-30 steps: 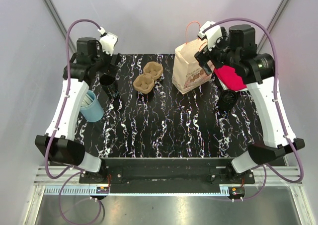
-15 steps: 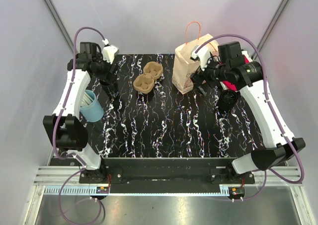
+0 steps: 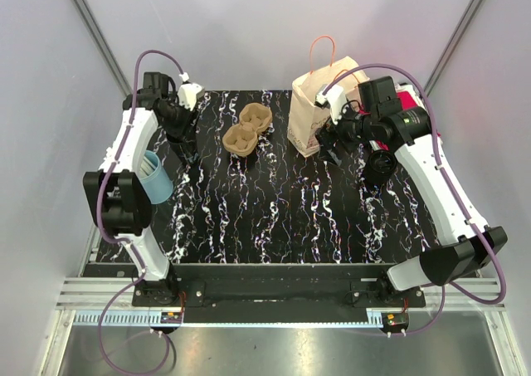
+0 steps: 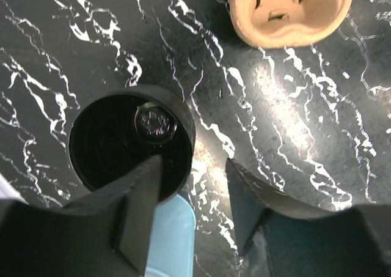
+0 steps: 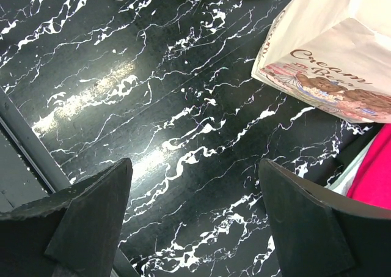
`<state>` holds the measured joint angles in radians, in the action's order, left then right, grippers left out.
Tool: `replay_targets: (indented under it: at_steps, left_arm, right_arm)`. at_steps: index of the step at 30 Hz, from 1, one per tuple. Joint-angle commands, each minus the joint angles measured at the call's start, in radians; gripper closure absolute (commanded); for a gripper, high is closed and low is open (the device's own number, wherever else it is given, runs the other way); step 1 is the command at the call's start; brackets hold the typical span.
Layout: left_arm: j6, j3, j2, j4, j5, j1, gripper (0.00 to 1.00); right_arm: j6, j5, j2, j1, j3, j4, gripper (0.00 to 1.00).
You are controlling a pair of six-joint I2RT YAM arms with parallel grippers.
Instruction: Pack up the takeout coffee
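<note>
Half-spread left end effector, straddling black cup rim

The tabletop looks glossy, the cup carrier matt pulp, the bag paper.

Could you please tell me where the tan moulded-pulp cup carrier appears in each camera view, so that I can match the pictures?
Top external: the tan moulded-pulp cup carrier lies at upper centre, left of the brown paper bag.
Left wrist: at the top edge, right of centre, partly cut off.
Right wrist: not in it.
Shared landmark: the black white-veined tabletop shows in all three views.
</note>
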<state>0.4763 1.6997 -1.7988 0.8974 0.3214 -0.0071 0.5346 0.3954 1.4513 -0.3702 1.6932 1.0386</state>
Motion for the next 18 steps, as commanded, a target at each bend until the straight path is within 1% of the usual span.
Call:
replay_targets:
  at_steps: [1, 2, 8, 9, 12, 18]
  left_arm:
    - [0.016, 0.075, -0.030, -0.005, 0.034, 0.006, 0.52]
    - [0.019, 0.089, -0.036, 0.006, 0.036, 0.006, 0.53]
    - [0.033, 0.132, -0.080, 0.044, 0.033, 0.006, 0.54]
    - [0.033, 0.138, -0.089, 0.049, 0.031, 0.006, 0.61]
    - [0.035, 0.169, -0.111, 0.074, 0.027, 0.006, 0.67]
    - [0.041, 0.192, -0.129, 0.095, 0.024, 0.006, 0.68]
  right_arm:
    - [-0.021, 0.028, -0.039, 0.001, -0.012, -0.045, 0.11]
    - [-0.022, 0.028, -0.039, 0.001, -0.012, -0.046, 0.11]
    - [-0.027, 0.026, -0.045, 0.001, -0.018, -0.054, 0.12]
    - [-0.028, 0.026, -0.043, 0.001, -0.020, -0.054, 0.12]
    - [-0.030, 0.025, -0.045, 0.001, -0.023, -0.060, 0.12]
    - [-0.031, 0.025, -0.049, 0.001, -0.026, -0.060, 0.12]
